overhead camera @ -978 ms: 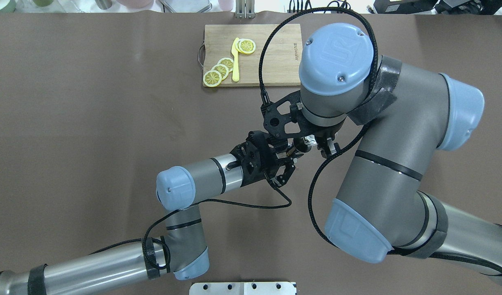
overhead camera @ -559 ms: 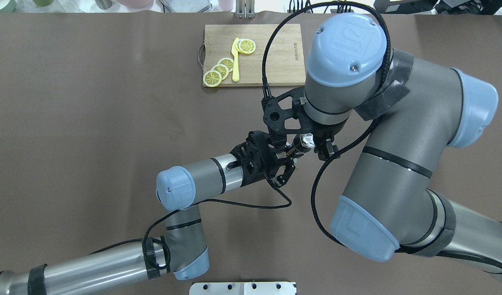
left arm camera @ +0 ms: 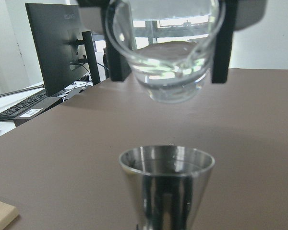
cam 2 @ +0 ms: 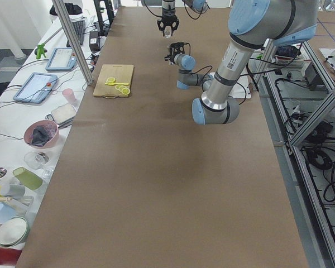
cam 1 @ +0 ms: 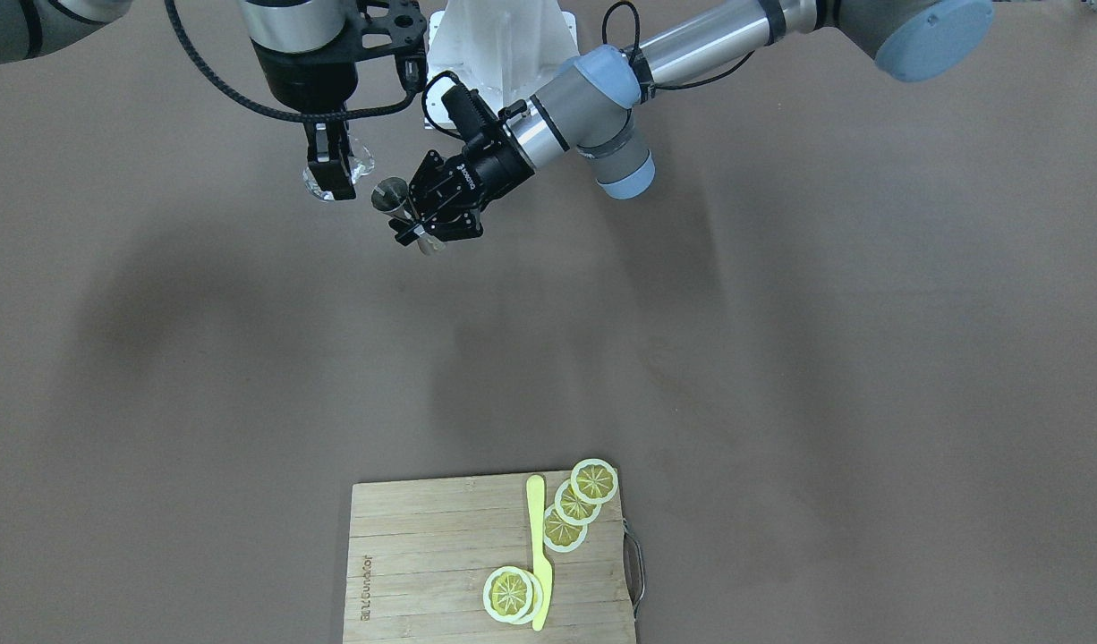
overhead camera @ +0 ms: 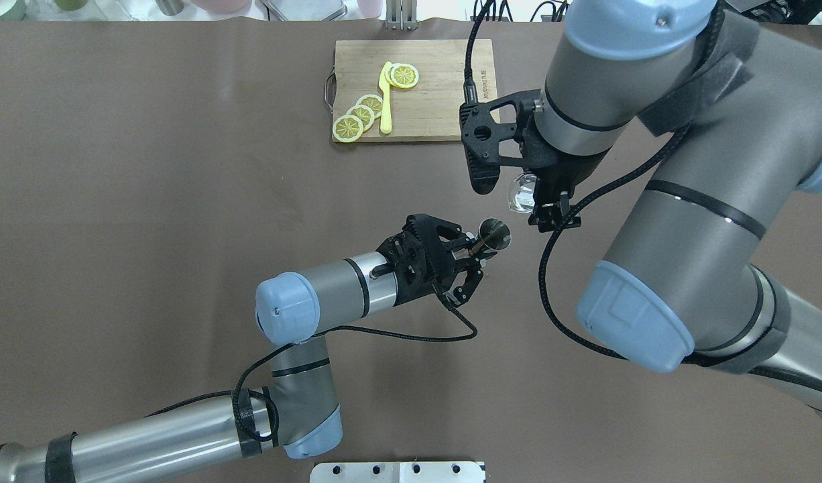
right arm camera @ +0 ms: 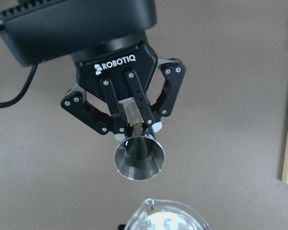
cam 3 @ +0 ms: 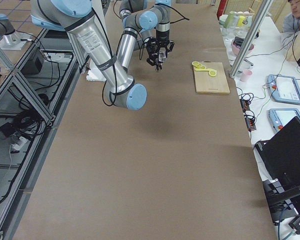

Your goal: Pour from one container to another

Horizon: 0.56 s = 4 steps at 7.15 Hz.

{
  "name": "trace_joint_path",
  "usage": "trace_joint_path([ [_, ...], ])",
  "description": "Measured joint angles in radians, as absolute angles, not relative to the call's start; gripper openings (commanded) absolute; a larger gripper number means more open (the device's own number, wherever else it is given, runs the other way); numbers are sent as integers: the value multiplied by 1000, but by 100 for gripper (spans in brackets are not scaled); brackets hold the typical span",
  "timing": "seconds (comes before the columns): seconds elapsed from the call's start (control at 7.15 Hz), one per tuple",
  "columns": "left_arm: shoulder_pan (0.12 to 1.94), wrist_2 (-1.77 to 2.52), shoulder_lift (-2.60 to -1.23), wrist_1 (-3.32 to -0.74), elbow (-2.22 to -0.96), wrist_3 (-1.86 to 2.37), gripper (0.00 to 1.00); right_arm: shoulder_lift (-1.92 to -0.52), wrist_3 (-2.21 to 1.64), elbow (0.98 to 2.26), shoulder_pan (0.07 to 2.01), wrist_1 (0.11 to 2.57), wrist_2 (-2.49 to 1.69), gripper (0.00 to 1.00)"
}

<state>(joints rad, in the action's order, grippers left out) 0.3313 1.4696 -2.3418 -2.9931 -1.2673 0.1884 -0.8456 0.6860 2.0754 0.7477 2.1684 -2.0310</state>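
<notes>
Clamping the waist of a small grey stainless-steel hourglass-shaped jigger (overhead camera: 495, 235) in the left gripper (right arm camera: 137, 127), open cone facing up. Pinching a short, rounded clear drinking glass (overhead camera: 522, 192) near upright in the right gripper (left arm camera: 167, 76), above and just beyond that mouth, apart. Probably finishing the pour: next moving the glass further away from the jigger. Possibly carrying a little clear liquid in the glass; not revealing the jigger's fill.
</notes>
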Motion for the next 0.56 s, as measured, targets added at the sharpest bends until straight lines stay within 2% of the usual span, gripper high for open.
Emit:
trace_joint_path([
  [0.28, 333, 1470, -2337, -2994, -1269, 187, 0, -883, 677, 2078, 821, 2099, -2138, 0],
  [0.56, 345, 1471, -2332, -2997, -1270, 178, 0, -978, 634, 2076, 887, 1939, -2242, 0],
])
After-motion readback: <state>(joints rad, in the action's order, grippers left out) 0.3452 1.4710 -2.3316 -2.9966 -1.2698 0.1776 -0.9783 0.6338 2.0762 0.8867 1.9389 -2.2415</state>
